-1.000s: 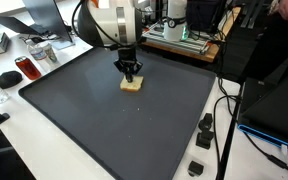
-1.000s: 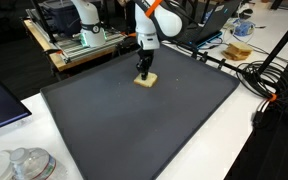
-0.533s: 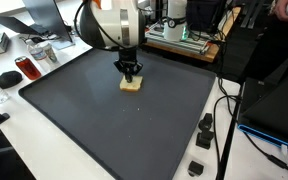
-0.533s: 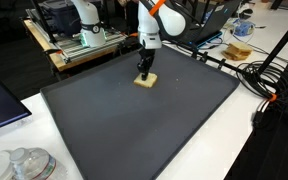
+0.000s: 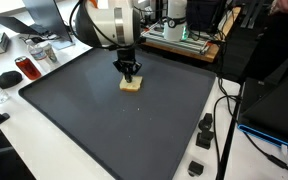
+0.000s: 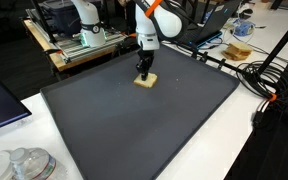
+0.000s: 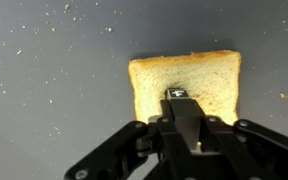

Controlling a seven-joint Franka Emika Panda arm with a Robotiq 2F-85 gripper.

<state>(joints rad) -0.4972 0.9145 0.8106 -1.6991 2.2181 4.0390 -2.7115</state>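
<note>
Entry: my gripper [image 5: 131, 76] is partly closed, jaws brought close together with a small gap left between them. In the wrist view my fingertips [image 7: 177, 97] sit over the lower middle of the bread slice [image 7: 156, 76]. They come down on its top face rather than around its sides. I cannot tell whether they press into it or only touch.

Bread slice [image 5: 132, 86]: pale, square, crust all round, lying flat on the dark mat [image 5: 114, 130]. In both exterior views it lies close to the mat's far edge and well apart from the near edge; the gripper [image 6: 144, 75] stands upright directly above the bread slice [image 6: 146, 82].

Mat [image 6: 134, 130]: light crumbs are scattered over it around the slice, seen in the wrist view.

Off the mat, in an exterior view: a black mouse [image 5: 8, 78] and a red object [image 5: 27, 68] beside one side edge, and small black adapters [image 5: 205, 125] beside the opposite one. Cables [image 6: 256, 78] trail beyond a side edge in an exterior view.
</note>
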